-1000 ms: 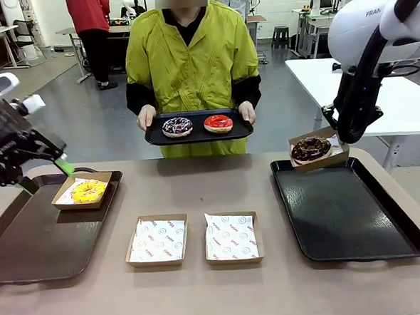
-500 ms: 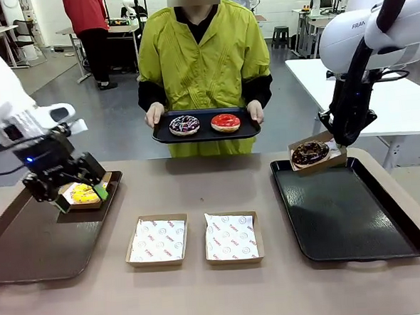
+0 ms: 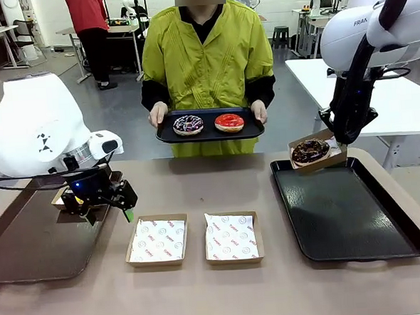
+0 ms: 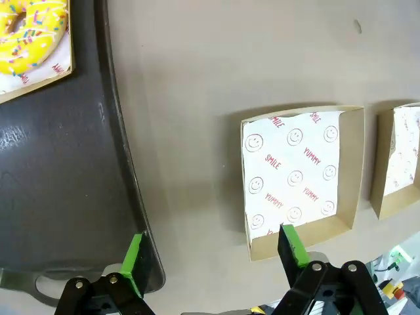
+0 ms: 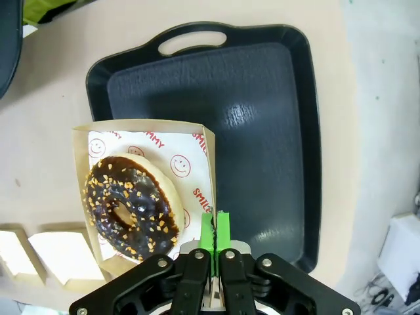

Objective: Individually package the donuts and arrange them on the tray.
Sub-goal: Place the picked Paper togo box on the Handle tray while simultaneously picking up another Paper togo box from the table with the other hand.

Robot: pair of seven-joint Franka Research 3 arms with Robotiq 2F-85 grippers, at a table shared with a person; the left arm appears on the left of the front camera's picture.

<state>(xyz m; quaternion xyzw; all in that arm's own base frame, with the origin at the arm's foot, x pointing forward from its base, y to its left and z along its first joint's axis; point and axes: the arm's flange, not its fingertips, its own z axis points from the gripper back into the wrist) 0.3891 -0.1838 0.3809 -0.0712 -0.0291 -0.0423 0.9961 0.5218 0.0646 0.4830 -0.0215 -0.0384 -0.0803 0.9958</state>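
The left gripper (image 3: 108,212) (image 4: 211,254) hangs with its jaws spread wide and nothing between them, low over the bare table. In its wrist view one green finger sits over the rim of the brown tray (image 4: 59,164) at seven o'clock, and the other over a corner of the nearer of the two empty boxes (image 4: 302,177) at five o'clock. The yellow donut (image 4: 29,29) lies in its own paper-lined box on that brown tray, at eleven o'clock in the wrist view. The right gripper (image 3: 344,136) (image 5: 215,230) is pinched tight on one wall of a cardboard box (image 3: 323,163) (image 5: 85,141) that carries the chocolate donut (image 3: 310,150) (image 5: 131,207). It holds this box tilted at the eleven o'clock corner of the black tray (image 3: 349,213) (image 5: 262,118); whether the box touches the tray cannot be told. Across the table at twelve o'clock a person (image 3: 207,50) holds a small dark tray (image 3: 209,136) with the purple donut (image 3: 188,124) at its nine o'clock side and the red donut (image 3: 229,122) at three o'clock. The empty boxes (image 3: 156,240) sit side by side at six o'clock, between the two big trays.
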